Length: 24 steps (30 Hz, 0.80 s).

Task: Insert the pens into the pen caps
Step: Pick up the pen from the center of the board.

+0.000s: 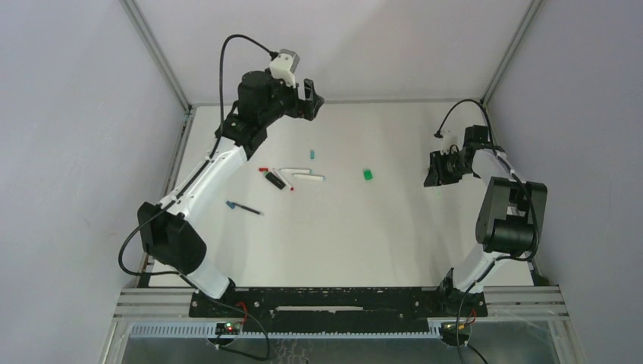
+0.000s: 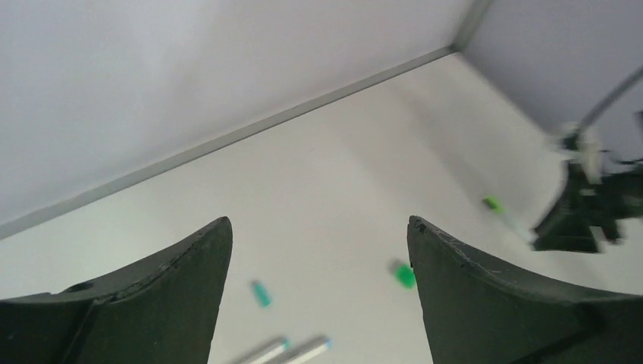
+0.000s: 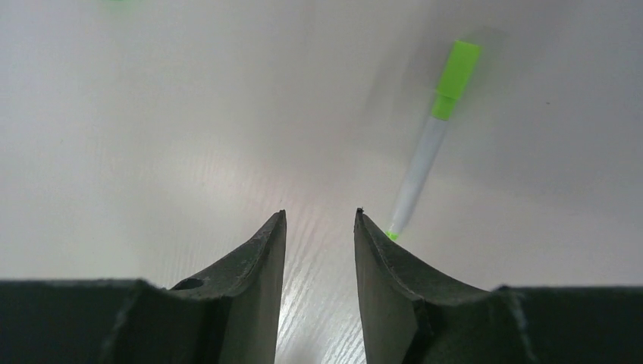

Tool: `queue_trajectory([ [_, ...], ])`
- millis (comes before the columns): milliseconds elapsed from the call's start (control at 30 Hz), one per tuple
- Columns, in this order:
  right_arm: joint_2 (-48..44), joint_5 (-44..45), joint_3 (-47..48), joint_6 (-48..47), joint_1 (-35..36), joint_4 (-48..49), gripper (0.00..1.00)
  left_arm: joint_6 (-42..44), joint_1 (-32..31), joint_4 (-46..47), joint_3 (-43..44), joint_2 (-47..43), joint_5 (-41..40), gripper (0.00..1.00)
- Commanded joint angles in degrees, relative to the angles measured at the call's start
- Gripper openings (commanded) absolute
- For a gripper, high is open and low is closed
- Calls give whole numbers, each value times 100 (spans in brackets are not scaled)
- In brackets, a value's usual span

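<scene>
White pens blurred, cut by the bottom edge; green smudge clipped above.

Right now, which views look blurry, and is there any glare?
Left wrist: teal cap, green cap and the right arm are smeared and soft. Right wrist: green-capped pen fairly crisp, pale sheen on the table. Top external: sharp, evenly lit, only faint shadows.

My overhead camera looks down from behind on the whole table, my left wrist camera slants across it, sharing the green cap, and my right wrist camera peers close at its surface.
</scene>
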Motion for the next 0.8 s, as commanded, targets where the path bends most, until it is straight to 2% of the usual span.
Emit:
queue_trajectory([
  [0, -311, -526, 211, -671, -62, -421, 46, 949, -102, -2260, 596, 142, -2062, 88],
  [67, -404, -639, 208, -714, -100, -475, 47, 945, -100, -2412, 676, 278, -2271, 86],
  [167, -536, -763, 211, -750, -130, -522, 49, 844, -102, -2455, 722, 491, -2133, 81],
  [333, -728, -1119, 179, -755, -143, -555, 51, 472, -87, -2486, 675, 784, -2041, 57],
  [433, -934, -1486, 182, -767, -143, -615, 52, -14, -67, -2330, 184, 731, -2013, 46],
  [767, -2587, -2559, -88, -666, -6, -381, 52, -1398, -49, -944, -2089, -350, -2094, 45],
])
